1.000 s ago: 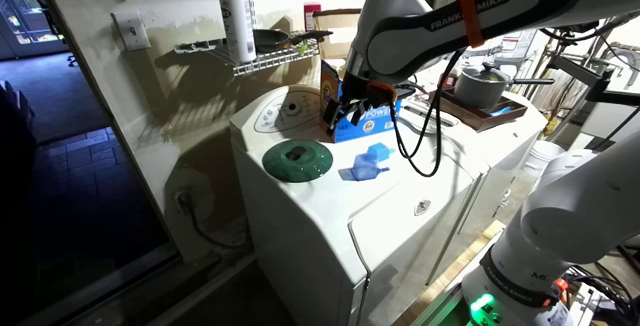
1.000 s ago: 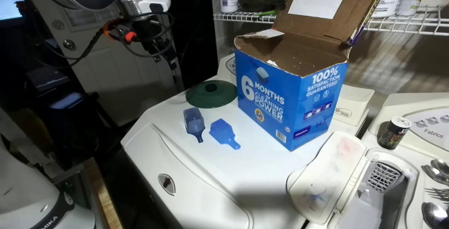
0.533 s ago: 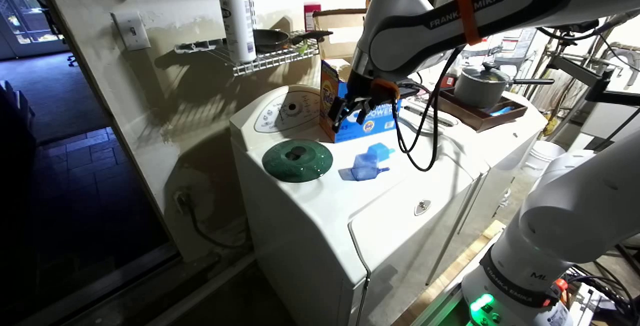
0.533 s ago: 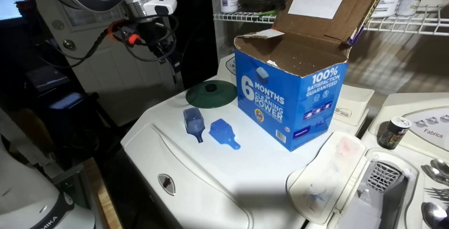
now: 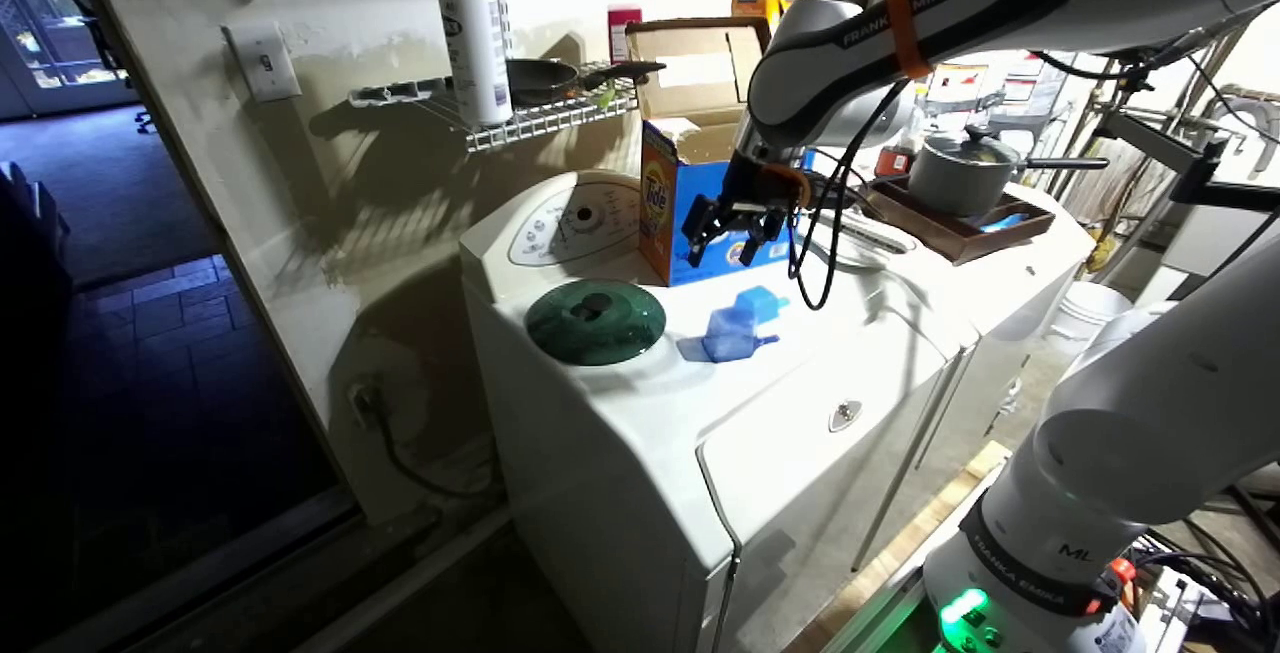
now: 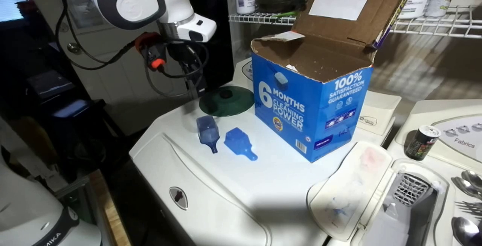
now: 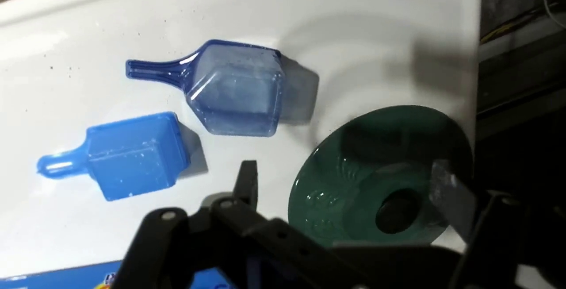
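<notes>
- Progress is judged to be slight: no thing is held or lifted, and any grasp is left to be made.
- Tide detergent box (image 7: 57,279): only a blue strip is shown at lower left in the wrist view; in both exterior views printed cardboard is seen, with the flap raised and the bare brown inside exposed.
- Light-blue scoop (image 7: 132,158): moulded in opaque-looking plastic, boxy, with a short rounded handle; pale flecks are scattered over it.
- Navy scoop (image 7: 236,92): placed near the lighter one, not touching it; made of translucent plastic, faceted, and drawn into a slim ridged handle — a grey shadow is cast at its broad end.
- Gripper (image 7: 347,183): held above the surface with its fingers spread wide apart and nothing clamped; in the wrist view the lid is framed largely between them.
- Green pot lid (image 7: 367,178): laid flat near the edge of the white laundry machine (image 7: 66,227), to the right of both scoops in the wrist view, and not touched. It is round, shallowly domed and glossy, topped by a dark knob (image 7: 398,211) — whether glass or enamel was used cannot be told. The machine's smooth top is sprinkled with dark grains.
</notes>
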